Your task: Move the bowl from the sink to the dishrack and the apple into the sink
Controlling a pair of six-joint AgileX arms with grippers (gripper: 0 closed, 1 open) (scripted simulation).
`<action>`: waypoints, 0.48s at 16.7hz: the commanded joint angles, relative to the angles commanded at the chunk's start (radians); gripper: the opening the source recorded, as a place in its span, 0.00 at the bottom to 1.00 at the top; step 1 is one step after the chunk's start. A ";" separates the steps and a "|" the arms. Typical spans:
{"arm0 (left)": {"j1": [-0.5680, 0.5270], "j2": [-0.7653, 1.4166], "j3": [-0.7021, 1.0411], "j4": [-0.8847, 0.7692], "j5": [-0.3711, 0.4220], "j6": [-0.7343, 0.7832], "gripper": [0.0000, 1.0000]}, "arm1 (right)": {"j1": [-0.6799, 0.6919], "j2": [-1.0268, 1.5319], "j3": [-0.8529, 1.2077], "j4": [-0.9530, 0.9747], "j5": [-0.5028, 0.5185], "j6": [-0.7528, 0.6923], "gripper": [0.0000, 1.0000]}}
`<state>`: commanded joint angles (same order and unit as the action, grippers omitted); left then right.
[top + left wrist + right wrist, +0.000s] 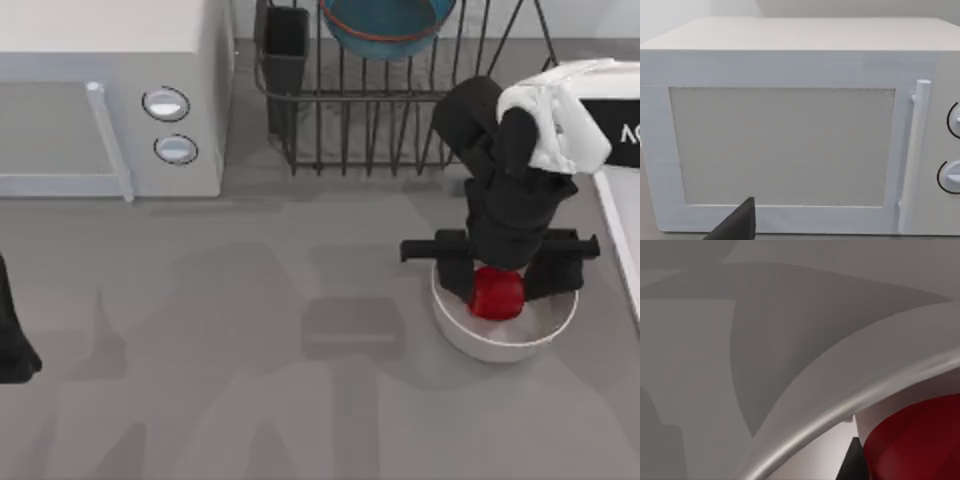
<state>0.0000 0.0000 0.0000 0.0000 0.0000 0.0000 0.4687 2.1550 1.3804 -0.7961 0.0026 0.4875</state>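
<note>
The blue bowl with its red-orange band stands in the dark wire dishrack at the back. The red apple lies inside an off-white bowl at the table's right. My right gripper reaches down into that bowl, its fingers shut against the apple's two sides. The right wrist view shows the apple close up behind the off-white bowl's rim. A strip of the pale sink runs along the right edge. My left gripper is parked at the left edge.
A white microwave fills the back left, and the left wrist camera faces its door. The black utensil cup sits at the rack's left corner. Bare grey tabletop spreads across the middle and front.
</note>
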 joint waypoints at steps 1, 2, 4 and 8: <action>0.000 0.000 0.000 0.000 0.000 0.000 1.00 | 0.000 0.000 0.000 0.000 0.000 0.000 0.00; 0.000 0.000 0.000 0.000 0.000 0.000 1.00 | 0.000 0.000 0.000 0.000 0.000 0.000 0.00; 0.000 0.000 0.000 0.000 0.000 0.000 1.00 | 0.000 0.000 0.000 0.000 0.000 0.000 0.00; 0.000 0.000 0.000 0.000 0.000 0.000 1.00 | 0.011 -0.115 -0.006 -0.065 0.008 0.005 0.00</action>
<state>0.0000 0.0000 0.0000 0.0000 0.0000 0.0000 0.4798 2.0401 1.3740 -0.8612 0.0110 0.4924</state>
